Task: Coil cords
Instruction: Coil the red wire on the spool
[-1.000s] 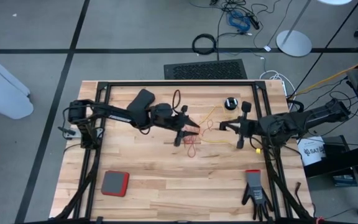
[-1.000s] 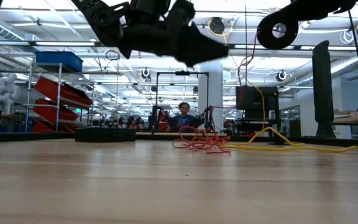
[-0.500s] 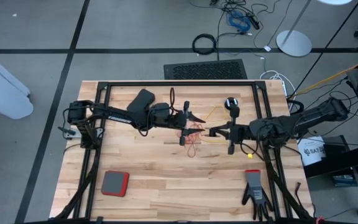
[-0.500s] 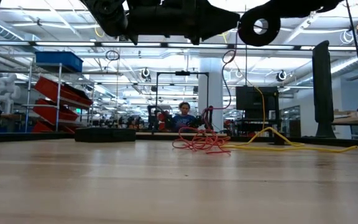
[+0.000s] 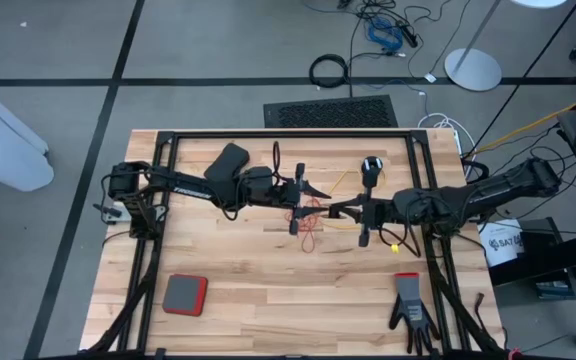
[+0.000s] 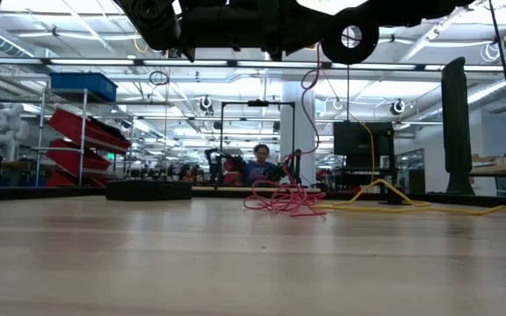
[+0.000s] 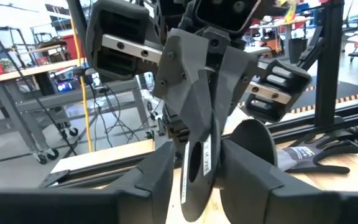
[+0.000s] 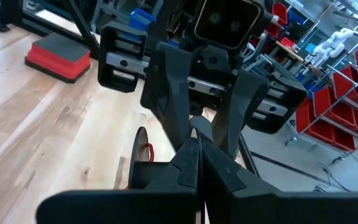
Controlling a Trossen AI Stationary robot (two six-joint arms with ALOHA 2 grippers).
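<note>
Facing each other tip to tip over the middle of the table (image 5: 238,300), your left gripper (image 5: 313,195) and right gripper (image 5: 336,212) are crowding one small spot, while wide bare wood is lying open toward the near edge around the red pad (image 5: 184,294) and glove (image 5: 409,303). Your right fingers (image 8: 194,158) are pressing together on a black reel (image 7: 197,174); your left fingers (image 7: 244,168) are standing spread on either side of it. The reddish-orange cord (image 6: 284,197) is lying tangled directly below, the yellow cord (image 6: 411,205) trailing rightward.

Both arms raised mid-table, left claw (image 5: 308,197) open, right claw (image 5: 340,211) closed, tips nearly meeting
</note>
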